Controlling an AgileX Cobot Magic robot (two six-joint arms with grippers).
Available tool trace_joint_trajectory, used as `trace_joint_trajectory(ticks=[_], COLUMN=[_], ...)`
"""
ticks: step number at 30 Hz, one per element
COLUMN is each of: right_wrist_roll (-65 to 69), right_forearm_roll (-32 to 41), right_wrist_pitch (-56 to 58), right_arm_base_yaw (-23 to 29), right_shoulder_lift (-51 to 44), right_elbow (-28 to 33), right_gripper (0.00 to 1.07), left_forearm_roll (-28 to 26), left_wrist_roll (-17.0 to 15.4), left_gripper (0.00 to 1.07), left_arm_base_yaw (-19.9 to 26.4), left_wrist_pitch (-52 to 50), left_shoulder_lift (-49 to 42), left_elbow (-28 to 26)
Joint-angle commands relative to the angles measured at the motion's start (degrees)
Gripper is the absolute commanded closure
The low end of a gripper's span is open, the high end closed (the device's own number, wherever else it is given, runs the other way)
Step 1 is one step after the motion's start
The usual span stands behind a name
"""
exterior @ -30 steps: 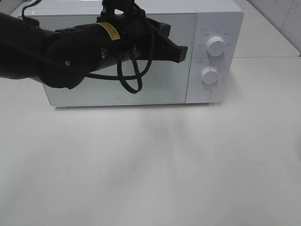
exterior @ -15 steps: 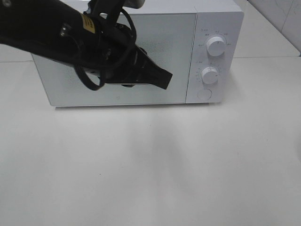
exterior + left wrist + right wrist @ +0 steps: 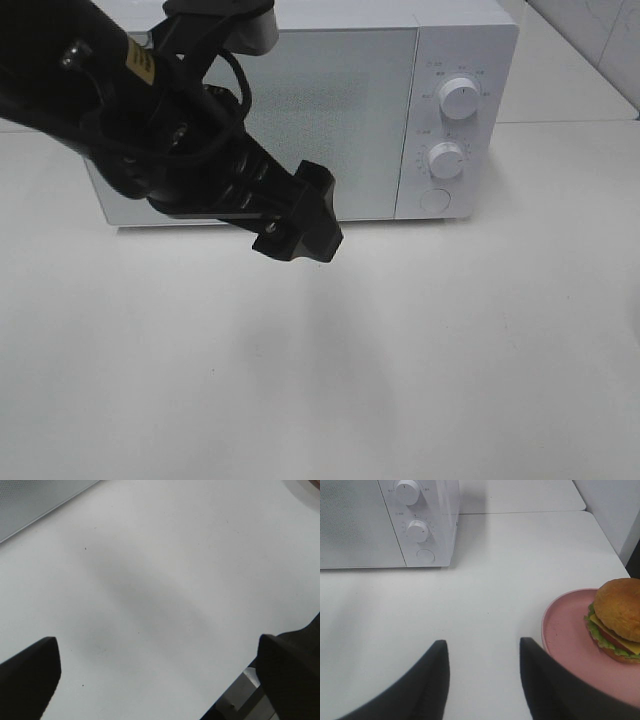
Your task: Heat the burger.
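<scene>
The burger (image 3: 619,617), with a domed tan bun over lettuce and cheese, sits on a pink plate (image 3: 565,630) on the white table; both show clearly only in the right wrist view. My right gripper (image 3: 482,680) stands open beside the plate, with nothing between its fingers. The white microwave (image 3: 350,100) has its door shut. My left gripper (image 3: 300,215) hangs in front of the microwave's lower edge, pointing down at the table. In the left wrist view its fingertips (image 3: 30,675) stand wide apart over bare tabletop, so the left gripper (image 3: 160,680) is open and empty.
Two white knobs (image 3: 458,98) (image 3: 446,160) and a round button (image 3: 433,200) sit on the microwave's right panel. The bulky black left arm (image 3: 120,110) covers the left part of the door. A tiled wall stands at the back right.
The left arm swung from door height, pointing right, down and to the left in front of the microwave. Its gripper now points at the table and its jaws have spread apart.
</scene>
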Motion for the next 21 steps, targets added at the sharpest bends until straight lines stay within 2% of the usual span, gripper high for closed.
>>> trace_joint_trajectory(ticks=[1,5,7,10,12,13,15,17,18,19,21], right_wrist_roll=[0.0,0.0,0.0,0.0,0.0,0.0,0.0,0.0,0.0,0.0,0.0], right_forearm_roll=[-0.2,-0.2,-0.2,-0.2,-0.2,-0.2,-0.2,-0.2,-0.2,-0.2,-0.2], right_wrist_pitch=[-0.6,-0.6,-0.6,-0.6,-0.6,-0.6,-0.6,-0.6,-0.6,-0.6,-0.6], right_arm_base_yaw=[-0.1,-0.1,-0.1,-0.1,-0.1,-0.1,-0.1,-0.1,-0.1,-0.1,-0.1], right_shoulder_lift=[-1.5,-1.5,-1.5,-1.5,-1.5,-1.5,-1.5,-1.5,-1.5,-1.5,-1.5], right_elbow=[0.2,0.2,0.2,0.2,0.2,0.2,0.2,0.2,0.2,0.2,0.2], right_gripper=[0.60,0.60,0.60,0.60,0.60,0.60,0.60,0.60,0.60,0.60,0.60], left_forearm_roll=[-0.7,-0.7,-0.4,-0.1,-0.2,-0.2,-0.2,0.0,0.5,0.5,2.7], left_wrist_roll=[-0.5,-0.5,-0.5,-0.5,-0.5,-0.5,-0.5,-0.5,-0.1,-0.1,-0.1], left_gripper=[0.05,0.05,0.05,0.05,0.05,0.05,0.06,0.06,0.06,0.06,0.06], left_arm_base_yaw=[1.1,3.7,8.0,10.4,15.1,15.1,19.5,20.7,23.9,23.9,28.6], left_wrist_pitch=[3.8,7.8,13.9,15.4,17.4,17.4,21.5,23.1,25.6,25.6,29.3], left_shoulder_lift=[-1.1,-1.9,-3.6,-4.3,-4.8,-4.8,-5.4,-5.6,-6.1,-6.1,-6.9], left_elbow=[-0.4,-0.4,-0.4,-0.4,-0.3,-0.3,-0.3,-0.3,-0.3,-0.3,-0.3])
